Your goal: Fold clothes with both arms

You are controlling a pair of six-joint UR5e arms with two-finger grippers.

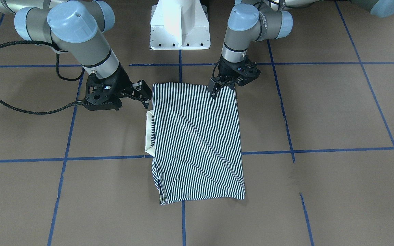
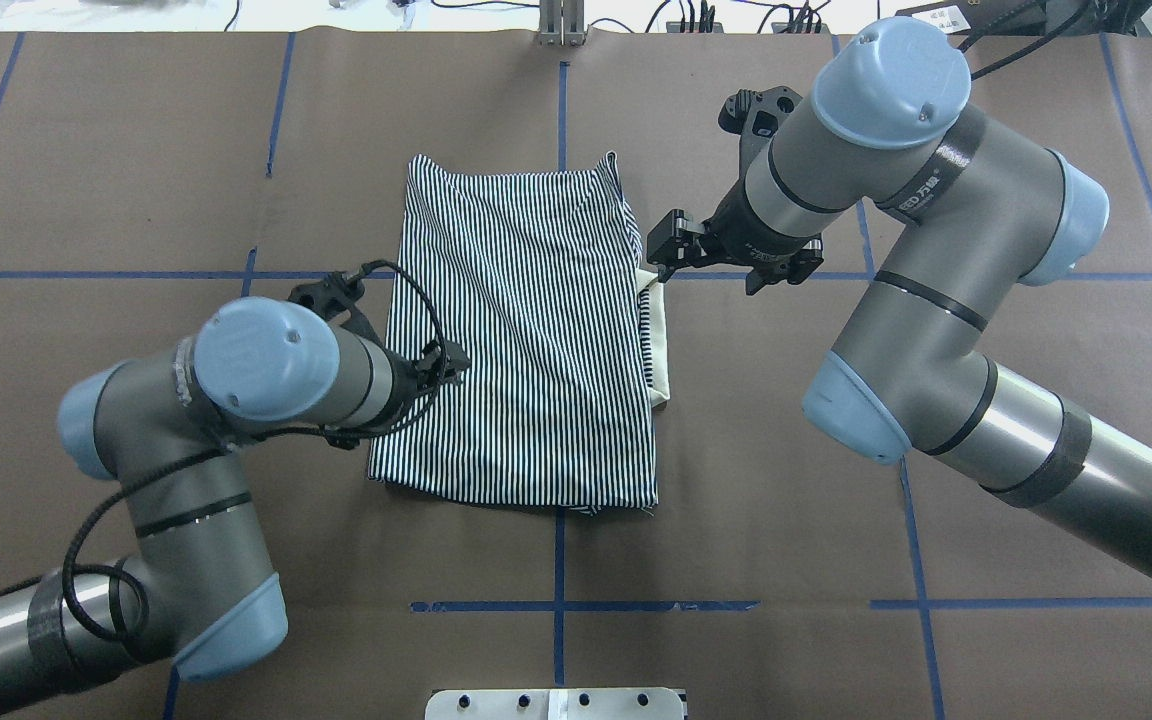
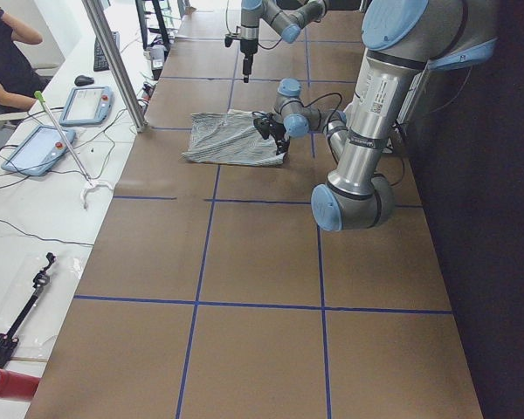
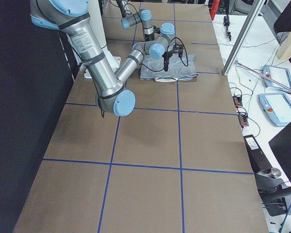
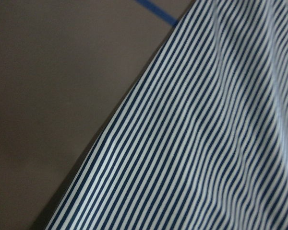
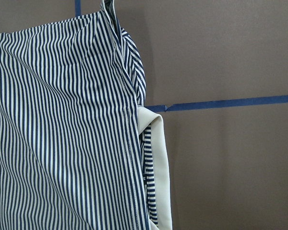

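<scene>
In the front-facing view the right gripper (image 1: 148, 99) has its fingers spread and holds nothing. It sits just beside the folded polo shirt (image 1: 197, 143), and the cream collar (image 1: 149, 136) pokes out next to those fingertips. The left gripper (image 1: 214, 93) tips down onto the shirt's robot-side edge; it is open and pinches no cloth.

From overhead, the shirt lies flat on the table (image 2: 836, 480) between both grippers.

The left wrist view shows blurred stripes close below and bare table beside them.

The right wrist view shows stripes, the collar and a blue tape line (image 6: 230, 103).
</scene>
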